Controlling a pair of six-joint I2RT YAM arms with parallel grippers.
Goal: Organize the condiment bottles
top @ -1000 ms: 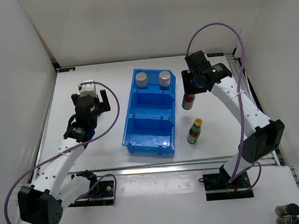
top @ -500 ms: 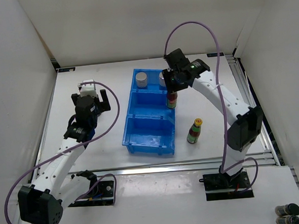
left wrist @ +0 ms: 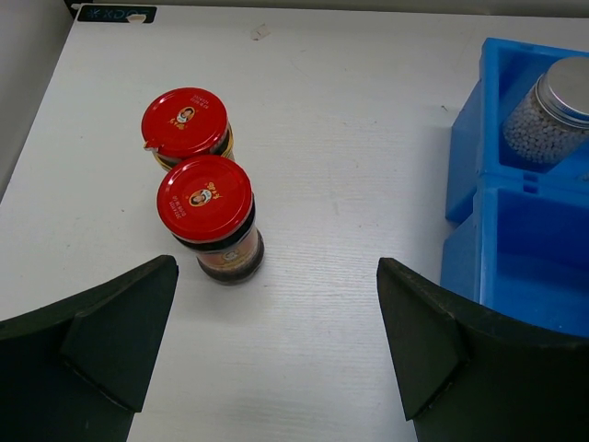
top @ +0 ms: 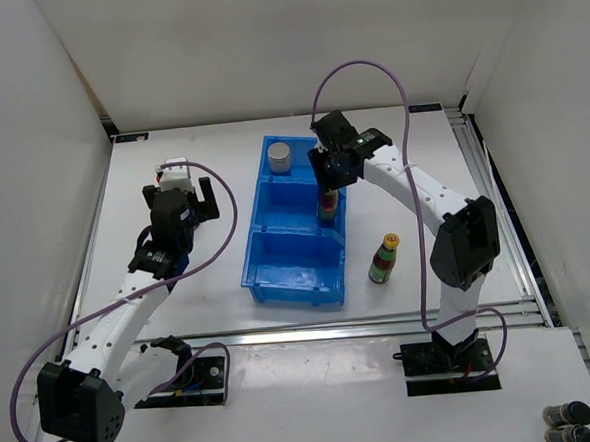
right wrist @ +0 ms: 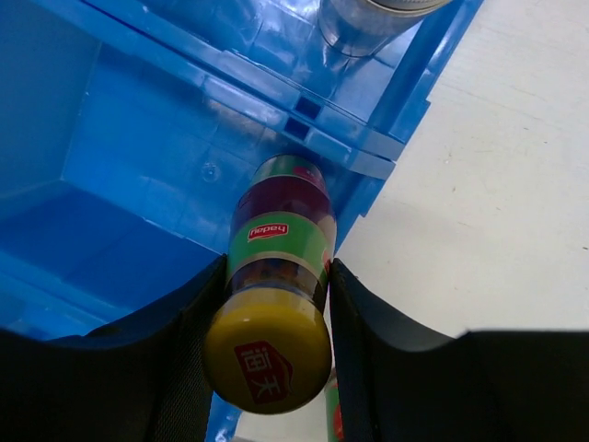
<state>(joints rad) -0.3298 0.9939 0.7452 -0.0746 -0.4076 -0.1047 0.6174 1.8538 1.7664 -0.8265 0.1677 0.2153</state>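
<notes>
right gripper (right wrist: 276, 308) clamped on a slim yellow-capped bottle (right wrist: 279, 244), gripped just below the cap, its base inside the middle compartment of the blue bin (top: 275, 226) at the far right corner. whether the base touches the bin floor cannot be told. one silver-capped bottle (top: 280, 158) stands in the far compartment on the left, another silver-capped bottle (right wrist: 368, 20) on the right. a second yellow-capped bottle (top: 382, 259) stands upright on the table (top: 410, 294), just right of the bin. left gripper (left wrist: 276, 322), jaws wide apart and holding nothing, hangs left of the bin, near two upright jars close together: a near red-capped jar (left wrist: 207, 207) and a far red-capped jar (left wrist: 184, 124).
</notes>
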